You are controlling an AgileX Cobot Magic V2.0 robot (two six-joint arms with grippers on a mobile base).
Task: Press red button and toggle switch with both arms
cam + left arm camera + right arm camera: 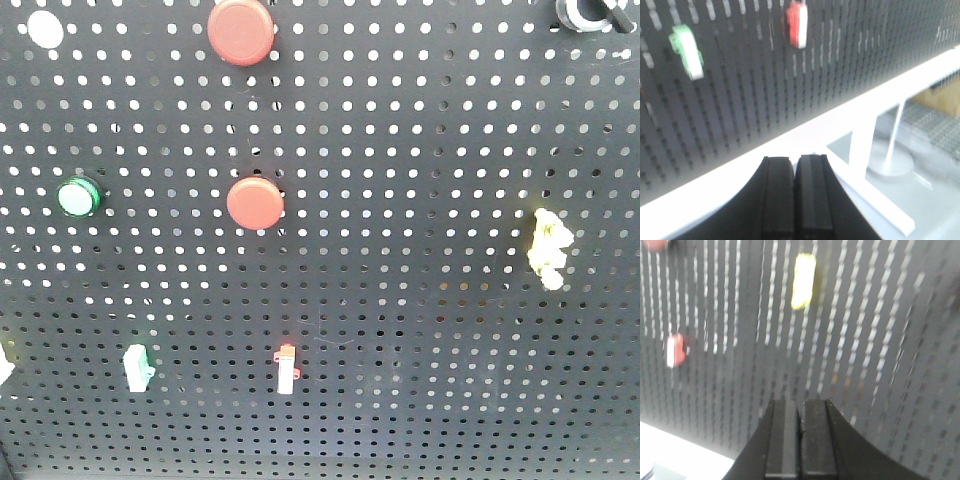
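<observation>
On the black pegboard (pixel 420 330), two red buttons show in the front view: a large one (pixel 241 31) at the top and a smaller one (pixel 255 203) in the middle. A red-and-white toggle switch (pixel 287 368) sits low centre, with a yellow switch (pixel 548 248) at the right. Neither arm shows in the front view. My left gripper (pixel 795 159) is shut and empty, below the board's white bottom rail (pixel 840 120), with the red switch (pixel 797 24) far above it. My right gripper (pixel 801 401) is shut and empty, facing the board below the yellow switch (pixel 803 280).
A green button (pixel 78 196), a white button (pixel 45 28), a green-and-white switch (pixel 137 365) and a black knob (pixel 590 12) are also on the board. The right wrist view shows the red switch (pixel 676 350) at its left. A white frame post (pixel 862 150) stands below the rail.
</observation>
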